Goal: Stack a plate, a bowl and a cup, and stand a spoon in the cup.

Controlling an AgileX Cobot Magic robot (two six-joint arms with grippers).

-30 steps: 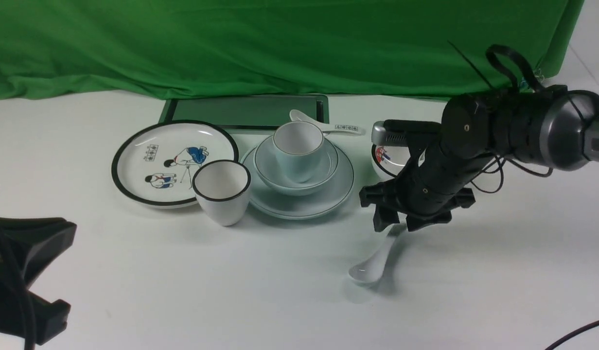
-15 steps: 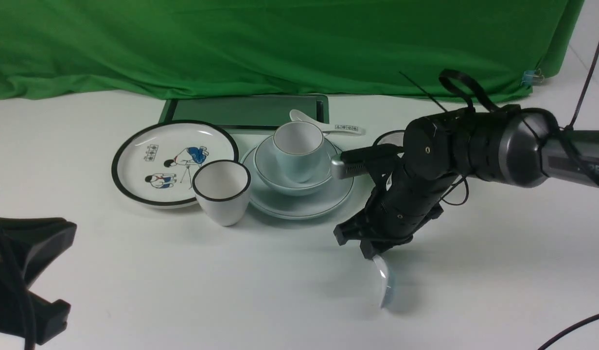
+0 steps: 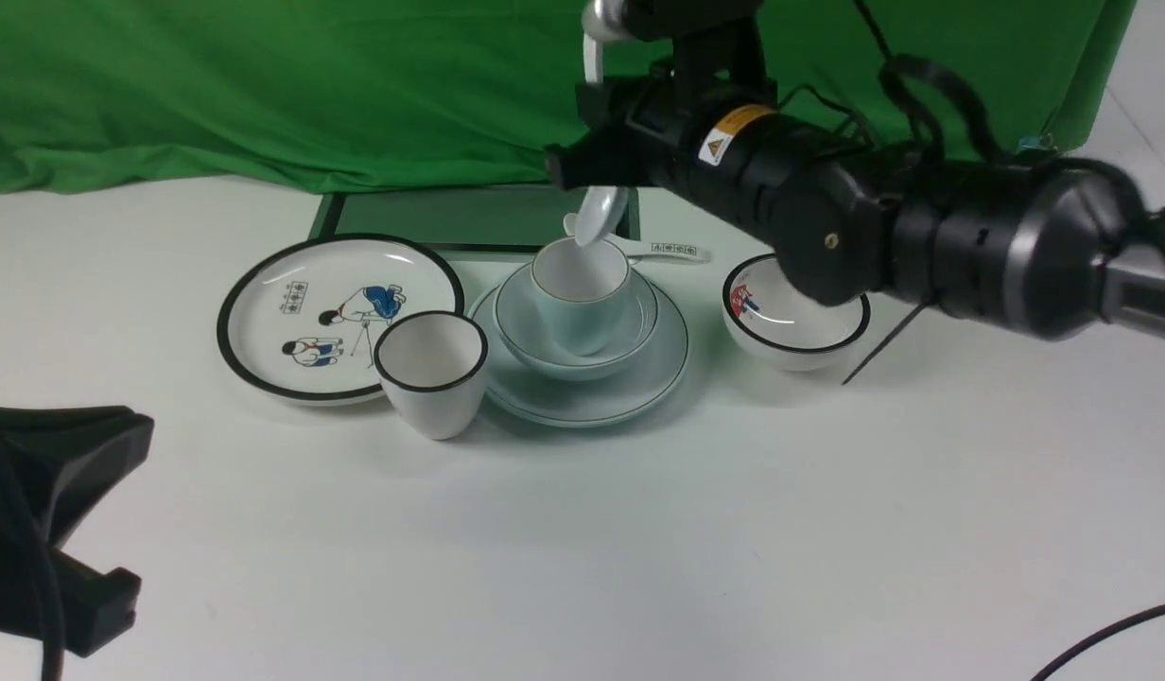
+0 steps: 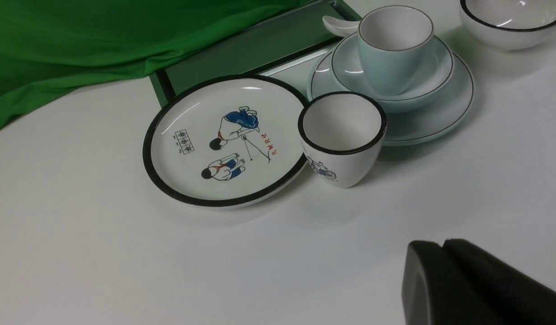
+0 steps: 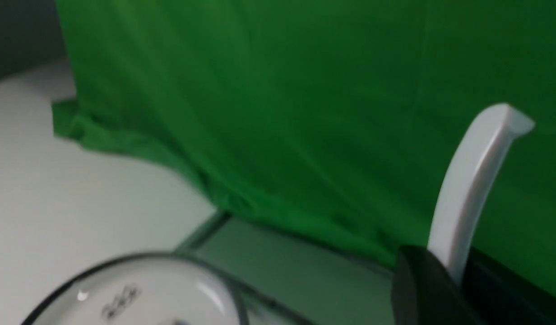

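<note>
Since the right hand [image 3: 597,142], grasping the spoon [image 3: 601,216] mid-handle, has lifted it off the worktop [image 3: 582,530], it is hanging scoop-down just over the cup [image 3: 580,284] stacked in bowl [image 3: 639,326] and plate [image 3: 663,364], leaving only lowering.

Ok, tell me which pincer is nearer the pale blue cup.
Right. The right pincer is just above the cup, shut on the spoon, whose scoop end hangs at the cup's mouth. The left pincer sits shut, low at the near left, well away.
</note>
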